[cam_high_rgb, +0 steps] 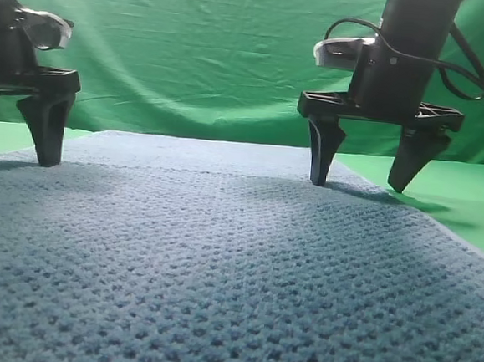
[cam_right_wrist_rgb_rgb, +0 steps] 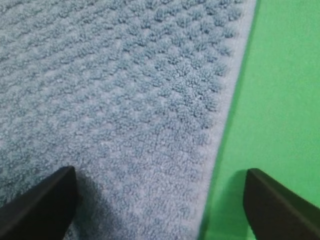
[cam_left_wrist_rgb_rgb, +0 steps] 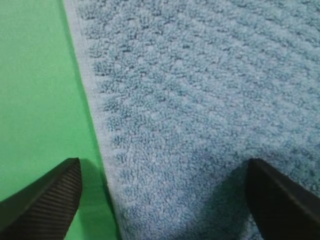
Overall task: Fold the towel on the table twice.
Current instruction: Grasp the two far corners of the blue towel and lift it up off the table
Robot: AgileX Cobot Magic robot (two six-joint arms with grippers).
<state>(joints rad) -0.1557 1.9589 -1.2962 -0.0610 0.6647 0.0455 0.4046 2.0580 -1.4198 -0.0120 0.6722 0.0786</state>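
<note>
The towel (cam_high_rgb: 219, 263) lies flat and unfolded on the desk (cam_high_rgb: 475, 208), spread from the near edge of the high view back toward the green backdrop (cam_high_rgb: 193, 51); no fold shows, so by my reading both folds are left to do and the work stands at its first grasp. The left gripper (cam_left_wrist_rgb_rgb: 162, 200) points straight down at the towel's far left side, jaws spread wide, one finger over the bare desk and the other over the cloth, so the hem runs between them. The right gripper (cam_high_rgb: 363, 161) mirrors it at the far right side, likewise spread wide and straddling its hem, one fingertip on or just above the towel, the other over the desk. Neither holds anything. Whether the fingertips touch the surface, I cannot tell.
</note>
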